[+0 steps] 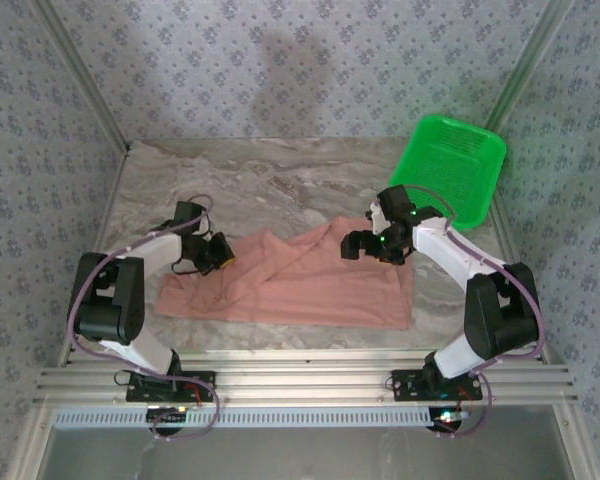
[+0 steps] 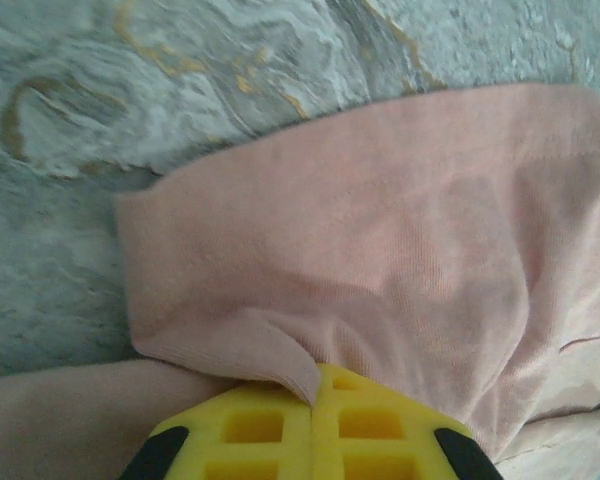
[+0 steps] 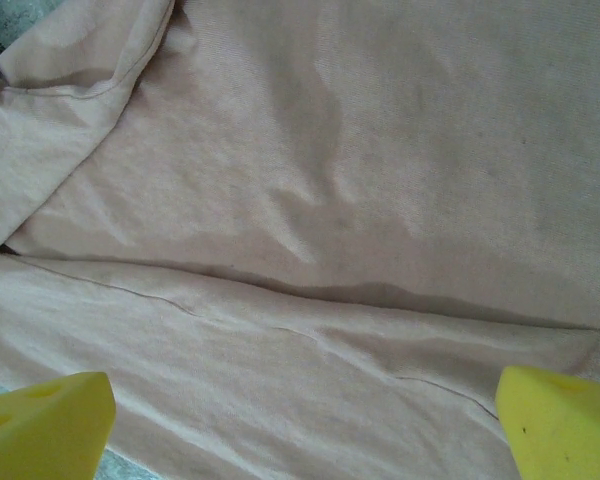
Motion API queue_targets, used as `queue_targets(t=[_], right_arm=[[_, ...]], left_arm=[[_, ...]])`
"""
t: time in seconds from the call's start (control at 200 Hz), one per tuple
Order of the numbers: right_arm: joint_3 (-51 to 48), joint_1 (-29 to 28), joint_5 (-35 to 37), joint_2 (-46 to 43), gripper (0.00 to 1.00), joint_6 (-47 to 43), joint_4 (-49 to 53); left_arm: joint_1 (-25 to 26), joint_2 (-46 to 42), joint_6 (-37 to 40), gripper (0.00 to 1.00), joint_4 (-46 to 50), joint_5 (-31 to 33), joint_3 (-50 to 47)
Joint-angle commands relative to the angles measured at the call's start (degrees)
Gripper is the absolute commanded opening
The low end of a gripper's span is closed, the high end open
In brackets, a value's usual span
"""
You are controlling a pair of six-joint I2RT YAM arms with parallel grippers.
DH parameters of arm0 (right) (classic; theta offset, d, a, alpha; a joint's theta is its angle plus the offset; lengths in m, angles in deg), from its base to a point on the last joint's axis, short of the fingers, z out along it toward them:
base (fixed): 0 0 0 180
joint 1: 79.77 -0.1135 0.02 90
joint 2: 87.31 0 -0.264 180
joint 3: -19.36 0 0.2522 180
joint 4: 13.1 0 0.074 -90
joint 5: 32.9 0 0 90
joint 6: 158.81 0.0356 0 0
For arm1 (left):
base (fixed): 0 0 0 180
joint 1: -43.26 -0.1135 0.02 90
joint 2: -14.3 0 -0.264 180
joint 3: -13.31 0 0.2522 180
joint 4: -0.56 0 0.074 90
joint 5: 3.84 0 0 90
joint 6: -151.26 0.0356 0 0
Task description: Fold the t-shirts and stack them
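A dusty salmon-pink soft cloth t-shirt (image 1: 310, 285) lies spread across the grey-veined marble tabletop (image 1: 280, 180) between two robot arms. Its near hem runs roughly straight along the front, and its upper part is rumpled, with a raised ridge of fabric running diagonally from the left towards the middle. The left gripper (image 2: 315, 395), low over the shirt's upper left end, is clamped on a small pinch of the pink fabric at what looks like a sleeve or corner edge, the cloth tenting up between the closed yellow jaws. The right gripper (image 3: 300, 440) hovers over the shirt's right-hand portion with its yellow fingertips (image 3: 45, 430) spread wide and nothing between them. Beneath it the fabric lies in overlapping layers crossed by a long crease. A bright green plastic mesh basket (image 1: 450, 160) sits tilted at the far right corner of the table, beyond the right arm and apart from the shirt. By the look of it, the job is in its opening stage: the garment is loosely laid out, not squared into any neat fold, and no stack exists. On this evidence a rough lengthwise fold has been made; further folds and the final placing remain. The left grip appears to be at work on the sleeve end of the partly folded shirt.
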Motion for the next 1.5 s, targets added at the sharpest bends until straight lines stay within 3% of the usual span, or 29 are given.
queue_targets(t=[0.0, 0.255, 0.57, 0.64, 0.755, 0.854, 1.144, 1.329, 1.499], right_arm=[[-0.43, -0.18, -0.69, -1.36, 1.0, 0.68, 0.16], [-0.49, -0.26, -0.86, -1.19, 1.0, 0.78, -0.34], [0.22, -0.39, -0.96, -0.08, 1.0, 0.87, -0.33], [0.2, -0.3, -1.02, 0.0, 1.0, 0.84, -0.14], [0.1, -0.37, -0.98, -0.02, 1.0, 0.8, -0.18], [0.01, -0.37, -1.05, -0.08, 1.0, 0.77, -0.21], [-0.24, -0.37, -1.25, -0.08, 1.0, 0.47, 0.09], [0.0, -0.4, -1.64, 0.36, 1.0, 0.76, -0.42], [-0.08, -0.45, -1.56, -0.1, 1.0, 0.36, 0.17]], left_arm=[[2.73, -5.19, 3.51, 0.0, 1.42, 2.09, -0.99], [6.88, -14.47, 3.64, 0.0, 1.55, 4.64, -7.53], [7.48, -11.66, 0.7, 0.0, -1.06, 3.79, -13.16], [7.24, -12.22, -0.82, 0.1, -1.21, 4.59, -13.31], [6.2, -13.08, -3.99, 0.36, -1.68, 4.85, -12.71], [5.24, -13.7, -5.66, 0.44, -1.84, 4.36, -11.52], [-1.05, -15.45, -7.25, 0.47, 2.61, 3.94, -8.17], [-2.09, -11.97, -9.13, 0.48, -1.5, 2.7, -6.45], [-2.59, -8.59, -7.23, 0.46, 5.08, 5.09, -2.13]])
